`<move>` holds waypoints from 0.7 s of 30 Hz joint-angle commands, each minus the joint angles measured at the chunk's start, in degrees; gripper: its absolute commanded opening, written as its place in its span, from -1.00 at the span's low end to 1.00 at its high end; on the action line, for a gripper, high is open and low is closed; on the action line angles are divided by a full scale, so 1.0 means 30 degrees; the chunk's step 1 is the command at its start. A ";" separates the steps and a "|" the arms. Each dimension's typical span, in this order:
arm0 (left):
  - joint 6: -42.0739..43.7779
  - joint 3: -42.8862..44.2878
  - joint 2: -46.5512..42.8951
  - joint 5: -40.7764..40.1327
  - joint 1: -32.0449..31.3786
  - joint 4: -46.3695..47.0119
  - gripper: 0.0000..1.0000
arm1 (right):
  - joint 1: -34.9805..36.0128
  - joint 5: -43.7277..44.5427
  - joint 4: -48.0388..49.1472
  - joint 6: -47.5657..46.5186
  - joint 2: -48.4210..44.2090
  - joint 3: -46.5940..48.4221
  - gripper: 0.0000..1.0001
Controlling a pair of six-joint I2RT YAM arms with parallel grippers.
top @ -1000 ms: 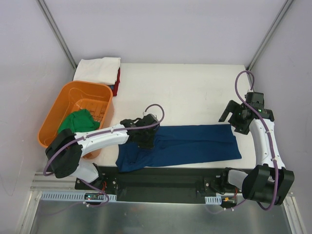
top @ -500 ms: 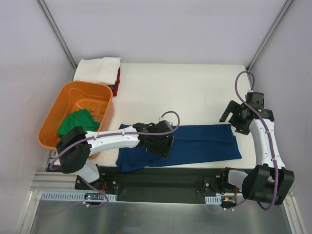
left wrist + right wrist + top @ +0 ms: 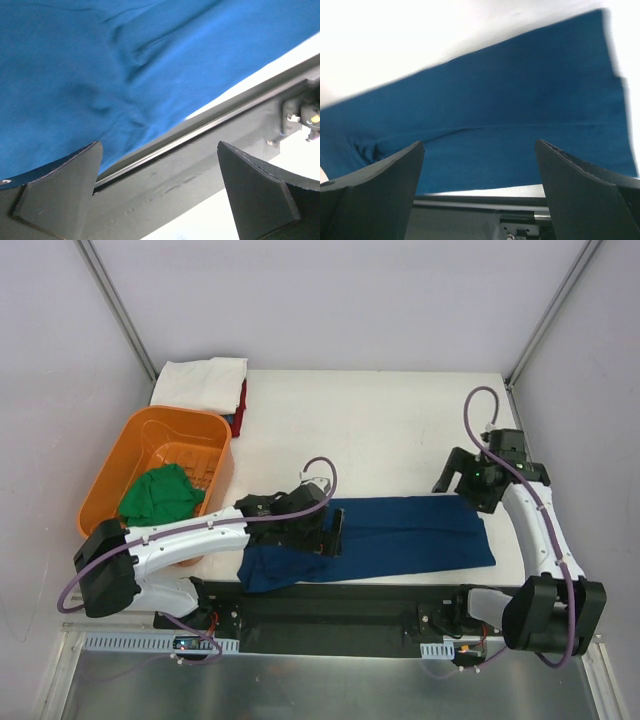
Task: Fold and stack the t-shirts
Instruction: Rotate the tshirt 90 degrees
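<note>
The navy blue t-shirt (image 3: 400, 532) lies folded into a long band along the table's near edge, rumpled at its left end. My left gripper (image 3: 330, 532) hovers open over that left part with nothing between its fingers; its wrist view shows blue cloth (image 3: 125, 65) above the open gripper (image 3: 160, 195). My right gripper (image 3: 452, 475) stands open just above the shirt's far right corner, and the shirt (image 3: 485, 130) fills its wrist view beyond the open gripper (image 3: 480, 195). A green t-shirt (image 3: 160, 495) lies bunched in the tub. A folded white t-shirt (image 3: 200, 383) rests on a red one (image 3: 243, 400).
The orange plastic tub (image 3: 200, 425) stands at the left, beside the left arm. The white-and-red pile sits behind it at the table's back left corner. A black rail (image 3: 330, 605) runs along the table's near edge, just under the shirt's hem.
My left gripper has opened and let go of the navy shirt, after sliding right and then back a little. My right arm has swung left toward the shirt's right end.
</note>
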 commanded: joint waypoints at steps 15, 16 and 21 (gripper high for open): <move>-0.2615 -0.8101 0.0002 0.4556 0.4769 0.8975 0.99 | 0.6264 0.1851 0.0748 -0.0431 0.3536 -0.0829 0.93; -0.2260 -0.7808 0.0788 0.4906 0.5702 0.8976 0.99 | 0.6292 0.2085 0.0719 -0.0431 0.3477 -0.0712 0.93; 0.0519 -0.4244 0.4100 0.6312 0.7640 0.8713 0.99 | 0.6264 0.2965 0.0250 -0.0636 0.3652 0.0049 0.93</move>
